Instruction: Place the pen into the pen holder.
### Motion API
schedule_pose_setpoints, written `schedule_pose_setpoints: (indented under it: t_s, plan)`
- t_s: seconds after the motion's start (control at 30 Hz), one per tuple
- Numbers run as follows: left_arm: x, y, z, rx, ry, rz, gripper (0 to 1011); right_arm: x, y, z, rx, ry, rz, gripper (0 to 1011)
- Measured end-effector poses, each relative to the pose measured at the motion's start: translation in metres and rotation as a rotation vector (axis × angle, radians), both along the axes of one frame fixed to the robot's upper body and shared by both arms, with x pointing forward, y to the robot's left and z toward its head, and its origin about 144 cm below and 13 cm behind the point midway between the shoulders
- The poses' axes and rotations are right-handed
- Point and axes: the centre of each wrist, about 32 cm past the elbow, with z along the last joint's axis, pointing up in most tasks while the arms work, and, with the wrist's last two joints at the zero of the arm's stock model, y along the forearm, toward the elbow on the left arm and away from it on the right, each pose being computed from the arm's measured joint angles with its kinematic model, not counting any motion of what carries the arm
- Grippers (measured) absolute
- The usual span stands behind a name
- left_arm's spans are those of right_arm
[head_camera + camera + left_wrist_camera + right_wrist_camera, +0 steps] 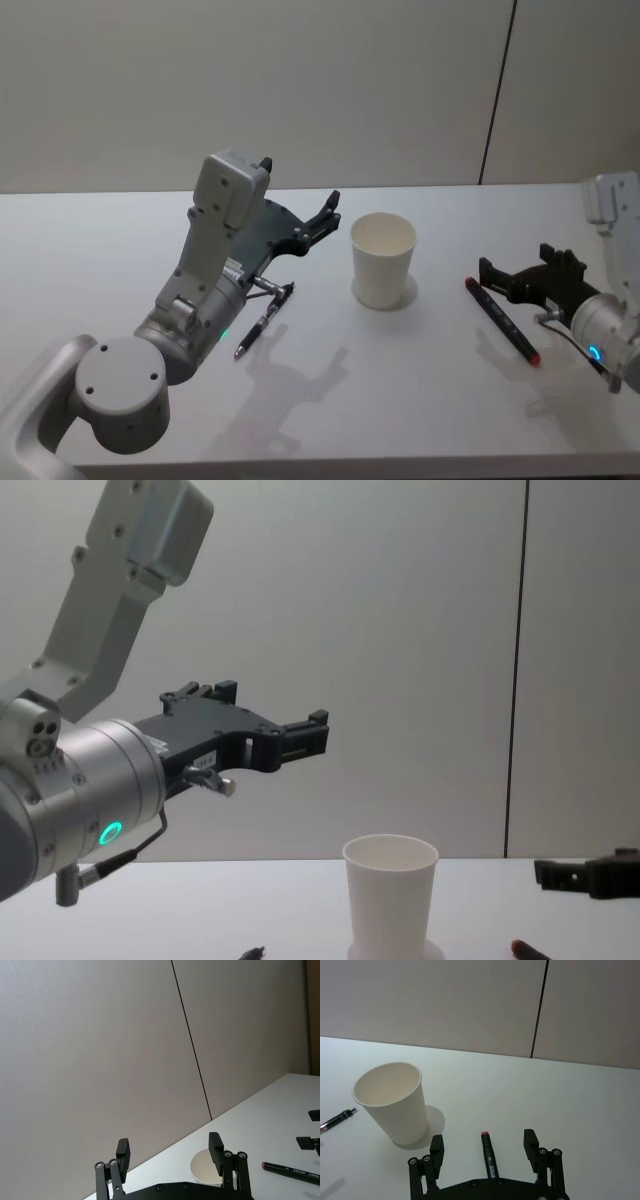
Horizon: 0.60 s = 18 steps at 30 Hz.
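Your right gripper (515,265) hung low over the white table (120,230) with its 2 fingers spread apart and nothing between the pads. In the right wrist view those fingers (530,1140) stood either side of the black marker pen with a red end (490,1157), which lay flat on the table, well to the right of the plain white paper cup (383,262). The cup stood upright mid-table, its mouth clear.

Your left gripper (327,215) was raised above the table with its fingers also parted and empty, pointing toward the cup. A slim black click pen (265,318) lay beneath that arm, left of the cup.

I judged the step in hand to be the grasp on the marker pen. To do it well, you needed to:

- Come straight down so the barrel sat centred between the pads.
- Close across the barrel near its middle, since a grip near 1 end looked likely to let it swing.
- Lift clear of the table before travelling.
- Tip the marker pen toward upright before you reached the rim, because a pen carried flat could knock so light a cup over.
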Motion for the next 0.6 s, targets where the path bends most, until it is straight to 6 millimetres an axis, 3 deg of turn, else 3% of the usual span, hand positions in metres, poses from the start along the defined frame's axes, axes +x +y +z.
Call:
schedule_pose_setpoints:
  t_s: [0.6]
  plan:
    - [0.0,0.0,0.0,0.0,0.0,0.0,1004,0.021,0.002,-0.015,0.007,0.085,0.002,1002]
